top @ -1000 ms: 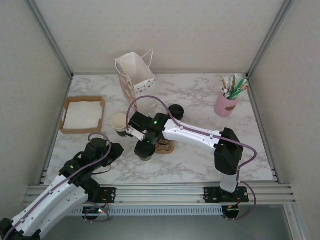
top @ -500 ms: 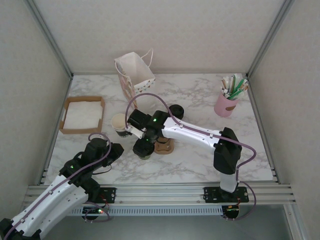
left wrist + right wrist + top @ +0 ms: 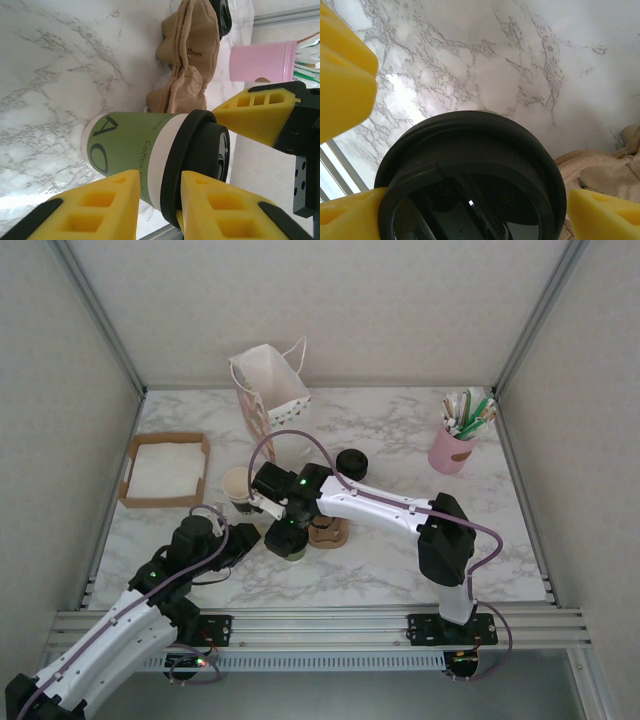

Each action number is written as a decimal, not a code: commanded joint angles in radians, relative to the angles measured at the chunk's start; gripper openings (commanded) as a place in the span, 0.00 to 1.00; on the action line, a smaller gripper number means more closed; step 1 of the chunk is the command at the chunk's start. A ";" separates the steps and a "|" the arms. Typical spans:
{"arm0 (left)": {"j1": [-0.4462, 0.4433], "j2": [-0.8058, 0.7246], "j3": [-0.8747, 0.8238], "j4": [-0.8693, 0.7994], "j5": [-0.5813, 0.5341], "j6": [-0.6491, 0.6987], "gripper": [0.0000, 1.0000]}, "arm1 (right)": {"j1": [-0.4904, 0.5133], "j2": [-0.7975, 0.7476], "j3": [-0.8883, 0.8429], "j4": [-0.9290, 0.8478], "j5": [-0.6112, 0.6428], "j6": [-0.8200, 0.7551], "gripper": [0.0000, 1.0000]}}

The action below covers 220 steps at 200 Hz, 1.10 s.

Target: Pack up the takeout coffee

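Observation:
The takeout coffee, an olive-green paper cup with a black lid, stands on the marble table just left of the brown cardboard carrier. My right gripper comes down on it from above, its yellow fingers pressed to either side of the lid rim, shut on the cup. My left gripper is partly open above the table, its two fingers just short of the cup's left side; neither finger touches the lid's edge.
A stack of lidless cups stands just behind the left gripper. A stack of black lids is behind the carrier. A white paper bag stands at the back, a napkin tray on the left and a pink straw holder at the right.
My left arm has reached forward and right until its partly open fingers are near the cup. The right gripper and the cup have barely moved.

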 commanded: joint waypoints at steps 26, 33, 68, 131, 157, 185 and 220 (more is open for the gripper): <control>0.041 0.020 -0.040 0.151 0.131 -0.029 0.33 | 0.006 -0.018 -0.028 0.016 -0.002 0.005 0.89; 0.041 0.028 -0.040 0.154 0.137 -0.026 0.34 | 0.005 -0.019 -0.031 0.020 -0.007 0.008 0.89; 0.043 0.071 -0.055 0.177 0.158 -0.011 0.33 | 0.005 -0.014 -0.031 0.021 -0.010 0.011 0.89; 0.046 0.102 -0.087 0.202 0.150 -0.008 0.28 | -0.004 -0.018 -0.048 0.023 -0.020 0.024 0.89; 0.046 0.124 -0.095 0.216 0.150 0.000 0.27 | -0.009 -0.022 -0.056 0.027 -0.027 0.028 0.89; 0.046 0.142 -0.104 0.221 0.144 0.008 0.25 | -0.022 -0.032 -0.071 0.033 -0.032 0.032 0.89; 0.046 0.161 -0.113 0.224 0.137 0.013 0.23 | -0.033 -0.057 -0.086 0.052 -0.067 0.041 0.90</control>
